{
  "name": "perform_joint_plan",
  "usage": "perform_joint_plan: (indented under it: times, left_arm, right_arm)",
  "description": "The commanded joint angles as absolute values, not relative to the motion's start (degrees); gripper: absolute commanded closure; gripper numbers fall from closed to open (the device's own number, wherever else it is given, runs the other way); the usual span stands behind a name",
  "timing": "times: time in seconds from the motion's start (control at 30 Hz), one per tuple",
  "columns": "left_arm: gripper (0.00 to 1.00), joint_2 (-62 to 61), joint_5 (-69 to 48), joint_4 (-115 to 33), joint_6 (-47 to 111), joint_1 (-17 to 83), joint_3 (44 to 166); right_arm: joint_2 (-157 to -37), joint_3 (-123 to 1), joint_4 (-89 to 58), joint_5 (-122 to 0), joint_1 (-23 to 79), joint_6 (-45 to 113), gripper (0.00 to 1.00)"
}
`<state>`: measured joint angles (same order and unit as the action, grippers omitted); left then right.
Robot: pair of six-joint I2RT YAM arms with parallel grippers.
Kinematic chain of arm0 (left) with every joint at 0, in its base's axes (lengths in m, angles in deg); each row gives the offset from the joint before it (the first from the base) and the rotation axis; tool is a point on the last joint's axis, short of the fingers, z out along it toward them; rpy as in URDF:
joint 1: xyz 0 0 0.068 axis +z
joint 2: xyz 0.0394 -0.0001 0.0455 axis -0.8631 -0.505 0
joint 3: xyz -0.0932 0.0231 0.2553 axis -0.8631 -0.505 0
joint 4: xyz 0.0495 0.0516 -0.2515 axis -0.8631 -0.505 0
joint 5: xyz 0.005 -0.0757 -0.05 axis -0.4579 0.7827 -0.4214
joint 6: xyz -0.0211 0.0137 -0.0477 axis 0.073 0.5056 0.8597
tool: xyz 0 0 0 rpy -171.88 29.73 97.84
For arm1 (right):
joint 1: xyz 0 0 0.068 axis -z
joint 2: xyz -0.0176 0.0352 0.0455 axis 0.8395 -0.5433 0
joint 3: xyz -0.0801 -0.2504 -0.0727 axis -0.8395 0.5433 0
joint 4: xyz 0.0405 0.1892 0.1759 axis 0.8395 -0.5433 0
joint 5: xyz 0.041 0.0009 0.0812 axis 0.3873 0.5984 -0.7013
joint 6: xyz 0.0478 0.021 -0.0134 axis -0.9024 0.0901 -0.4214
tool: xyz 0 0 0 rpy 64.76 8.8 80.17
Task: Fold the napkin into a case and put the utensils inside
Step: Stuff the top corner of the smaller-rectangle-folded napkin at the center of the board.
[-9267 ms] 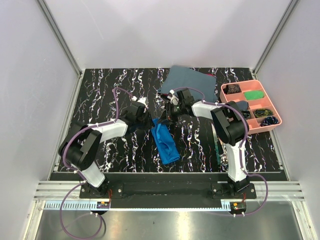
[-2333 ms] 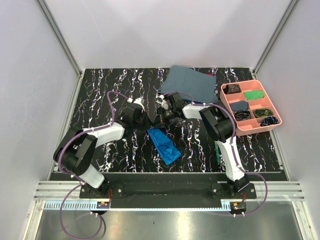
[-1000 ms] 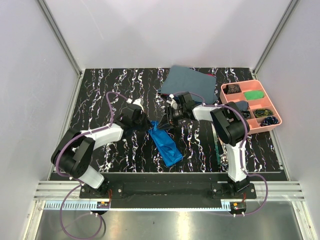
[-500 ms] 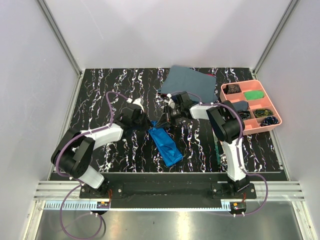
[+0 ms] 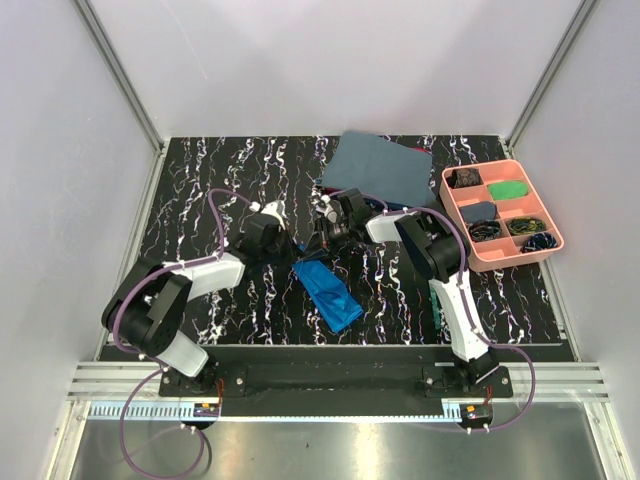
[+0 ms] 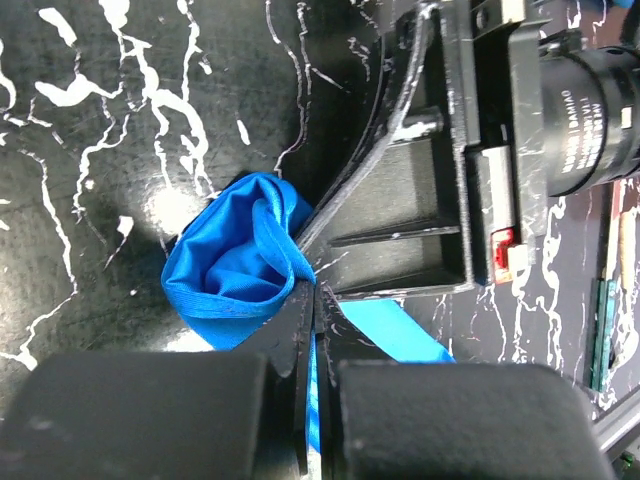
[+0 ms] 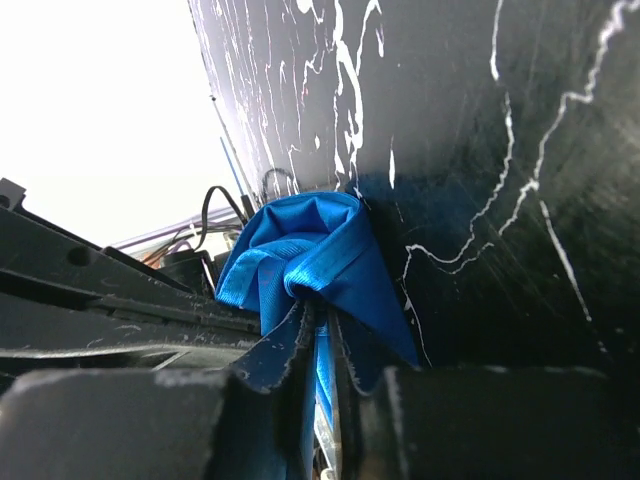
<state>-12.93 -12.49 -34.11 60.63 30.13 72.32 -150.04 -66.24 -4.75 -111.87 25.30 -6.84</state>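
The bright blue napkin (image 5: pixel 328 290) lies as a long folded strip in the middle of the marbled table, its far end bunched up. My left gripper (image 5: pixel 291 254) comes in from the left and is shut on that bunched end (image 6: pixel 235 265); blue cloth shows between its closed fingers. My right gripper (image 5: pixel 319 247) meets it from the right and is also shut on the same end (image 7: pixel 310 255), a fold pinched between its jaws. The two grippers almost touch. The utensils (image 5: pixel 436 298) lie by the right arm's base, mostly hidden; a green handle (image 6: pixel 601 330) shows.
A larger dull grey-blue cloth (image 5: pixel 380 165) lies at the back of the table. A pink compartment tray (image 5: pixel 500 262) with small items stands at the right edge. White walls enclose the table on three sides.
The right gripper has closed on the napkin's bunched end and shifted a little to the left. The left gripper has also closed on the cloth, and that end has moved slightly left with them.
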Motion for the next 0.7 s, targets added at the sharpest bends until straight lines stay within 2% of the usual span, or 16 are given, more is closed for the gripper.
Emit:
perform_joint_plan:
  times: [0.0,0.1,0.13,0.27,0.67]
  left_arm:
    - [1.0,-10.84,-14.16,-32.49,61.91,29.61,70.61]
    - [1.0,-10.66,-15.74,-33.8,61.82,29.79,70.96]
    - [1.0,-10.4,-15.92,-33.81,61.73,29.88,70.79]
    - [1.0,-10.31,-16.45,-33.63,61.82,30.05,70.08]
    - [1.0,-10.05,-15.48,-34.15,61.29,30.23,70.96]
  right_arm:
    - [-146.85,-67.8,-4.11,-113.88,25.09,-7.04,0.82]
    - [-144.22,-65.44,-4.47,-113.7,26.15,-7.31,0.76]
    - [-143.0,-64.9,-4.55,-113.61,26.41,-7.22,0.71]
    - [-140.79,-63.14,-7.01,-113.61,27.03,-5.2,0.61]
    - [-137.45,-59.36,-9.48,-113.26,29.49,-1.33,0.59]
